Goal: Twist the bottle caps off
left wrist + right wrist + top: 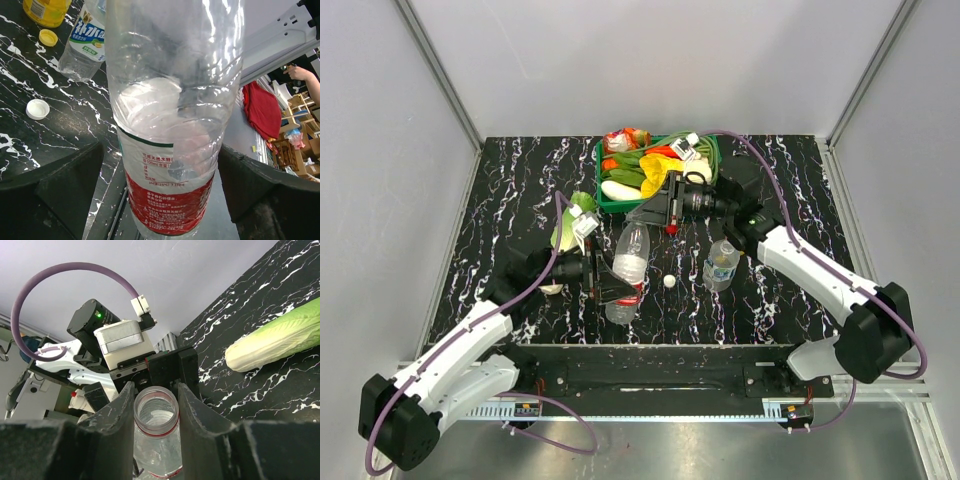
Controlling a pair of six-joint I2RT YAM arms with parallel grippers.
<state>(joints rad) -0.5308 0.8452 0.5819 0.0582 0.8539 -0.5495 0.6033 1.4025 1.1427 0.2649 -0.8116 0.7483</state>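
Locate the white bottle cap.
In the top view the white cap lies loose on the table near the middle, between the big red-labelled bottle and the small standing bottle.

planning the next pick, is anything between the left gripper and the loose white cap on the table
Yes: the red-label bottle sits between the left gripper's open jaws, filling the space ahead. The white cap lies on the table beyond and to one side of the bottle; nothing else shows between.
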